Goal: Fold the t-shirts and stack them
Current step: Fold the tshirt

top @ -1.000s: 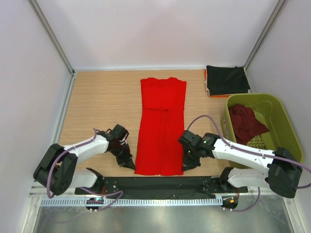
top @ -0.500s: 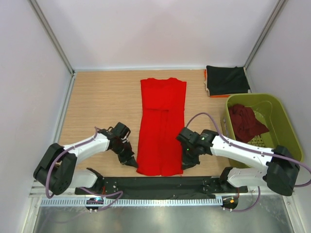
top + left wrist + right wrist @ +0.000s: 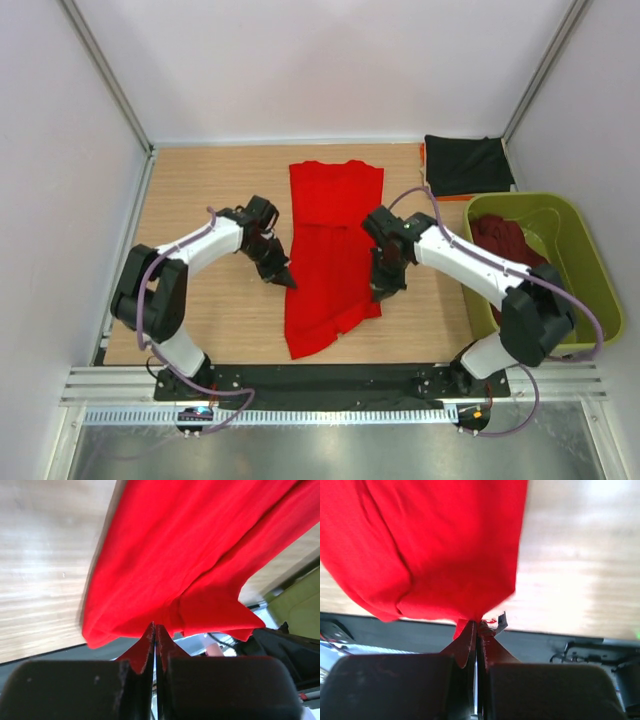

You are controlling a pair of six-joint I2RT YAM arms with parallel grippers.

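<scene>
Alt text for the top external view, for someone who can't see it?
The right gripper pinches a corner of the red t-shirt, its near left corner lying on the table. A folded black t-shirt lies far right; a maroon t-shirt sits in the green basket.

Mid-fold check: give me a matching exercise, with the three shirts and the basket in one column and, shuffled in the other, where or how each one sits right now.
Things
1. red t-shirt
2. black t-shirt
3. maroon t-shirt
4. green basket

Place or state
a. crumpled inside the basket
b. stands at the right edge of the table
c. pinched by the right gripper, shut on it
d. folded at the table's far right corner

Pairs: 1-c, 2-d, 3-a, 4-b
</scene>
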